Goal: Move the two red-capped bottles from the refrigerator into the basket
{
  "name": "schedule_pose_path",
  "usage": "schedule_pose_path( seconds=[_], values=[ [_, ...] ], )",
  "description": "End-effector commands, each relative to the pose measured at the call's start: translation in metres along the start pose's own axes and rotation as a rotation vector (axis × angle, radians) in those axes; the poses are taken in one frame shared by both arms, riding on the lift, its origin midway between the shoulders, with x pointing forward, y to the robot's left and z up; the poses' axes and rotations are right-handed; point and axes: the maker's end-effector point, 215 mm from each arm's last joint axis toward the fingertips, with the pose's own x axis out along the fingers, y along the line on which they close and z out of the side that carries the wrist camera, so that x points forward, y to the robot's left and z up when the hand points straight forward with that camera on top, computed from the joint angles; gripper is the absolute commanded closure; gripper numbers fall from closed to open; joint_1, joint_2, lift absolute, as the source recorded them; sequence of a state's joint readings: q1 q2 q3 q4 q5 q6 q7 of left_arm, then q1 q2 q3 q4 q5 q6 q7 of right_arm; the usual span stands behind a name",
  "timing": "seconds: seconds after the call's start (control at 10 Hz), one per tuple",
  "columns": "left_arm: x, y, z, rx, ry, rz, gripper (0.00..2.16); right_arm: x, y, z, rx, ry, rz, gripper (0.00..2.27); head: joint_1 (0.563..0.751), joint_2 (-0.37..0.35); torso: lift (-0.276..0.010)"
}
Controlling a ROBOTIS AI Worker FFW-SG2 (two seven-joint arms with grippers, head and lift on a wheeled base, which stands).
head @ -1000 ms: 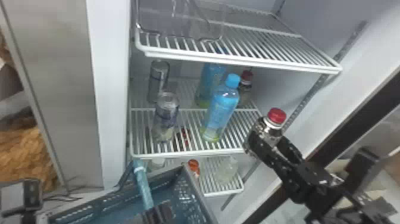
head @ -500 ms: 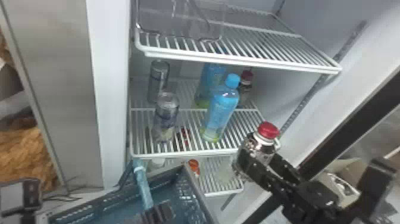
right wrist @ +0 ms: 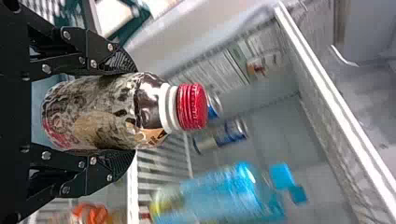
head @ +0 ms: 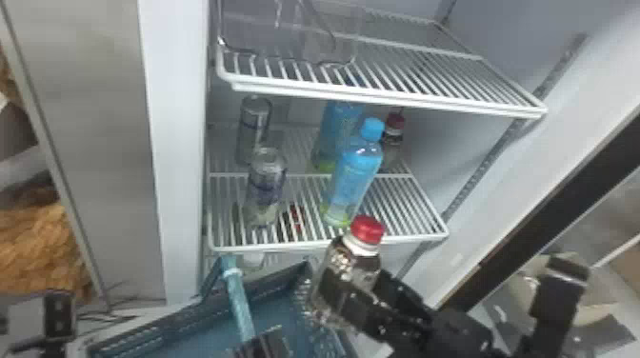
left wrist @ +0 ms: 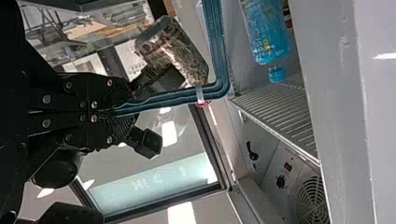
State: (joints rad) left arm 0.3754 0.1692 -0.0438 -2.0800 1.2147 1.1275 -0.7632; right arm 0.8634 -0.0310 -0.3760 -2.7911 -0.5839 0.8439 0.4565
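In the head view my right gripper (head: 352, 295) is shut around the body of an upright, slightly tilted red-capped bottle (head: 366, 233), in front of the middle shelf and over the right side of the blue basket (head: 285, 295). The right wrist view has the right gripper (right wrist: 123, 112) with its fingers on both sides of this bottle (right wrist: 102, 112). My left gripper (head: 266, 345) is shut on the basket's handle (head: 240, 304); in the left wrist view the left gripper (left wrist: 123, 112) pinches that blue bar. Another red-capped bottle (head: 394, 128) stands deep on the middle shelf, partly behind a blue-capped bottle.
Two blue bottles (head: 355, 181) and two cans (head: 266, 185) share the middle shelf (head: 405, 204). Above is a wire shelf (head: 428, 76) with a clear bin (head: 285, 28). The refrigerator's side wall (head: 178, 143) rises at the left, its dark-edged frame (head: 547, 214) at the right.
My right gripper has carried the red-capped bottle left, from beside the middle shelf's right end to over the basket's right side. My left gripper and the basket stay about where they were.
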Motion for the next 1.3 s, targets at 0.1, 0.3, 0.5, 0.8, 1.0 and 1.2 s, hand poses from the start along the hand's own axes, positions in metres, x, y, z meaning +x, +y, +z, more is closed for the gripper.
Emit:
schedule_pose_path(
  seconds=[0.1, 0.3, 0.5, 0.8, 1.0, 1.2],
  values=[
    [0.002, -0.002, 0.0, -0.001, 0.001, -0.009, 1.2, 0.001, 0.017, -0.027, 0.031, 0.097, 0.051, 1.28, 0.695, -0.35, 0.0],
    [0.001, -0.002, 0.001, 0.001, -0.001, -0.007, 1.2, 0.004, 0.013, -0.046, 0.069, 0.146, 0.067, 0.67, 0.695, -0.35, 0.0],
    [0.002, -0.002, 0.001, 0.003, 0.002, -0.007, 1.2, 0.005, 0.009, -0.048, 0.082, 0.146, 0.071, 0.04, 0.695, -0.35, 0.0],
    [0.004, -0.006, 0.002, 0.002, -0.006, -0.023, 1.2, 0.001, -0.017, -0.014, 0.035, 0.033, 0.018, 0.18, 0.695, -0.35, 0.0],
    [0.004, -0.006, 0.002, 0.0, -0.01, -0.022, 1.2, -0.009, -0.043, 0.036, -0.049, -0.145, -0.046, 0.18, 0.695, -0.35, 0.0],
    [0.004, -0.006, 0.003, 0.002, -0.012, -0.022, 1.2, -0.027, -0.07, 0.067, -0.109, -0.263, -0.114, 0.18, 0.695, -0.35, 0.0]
  ],
)
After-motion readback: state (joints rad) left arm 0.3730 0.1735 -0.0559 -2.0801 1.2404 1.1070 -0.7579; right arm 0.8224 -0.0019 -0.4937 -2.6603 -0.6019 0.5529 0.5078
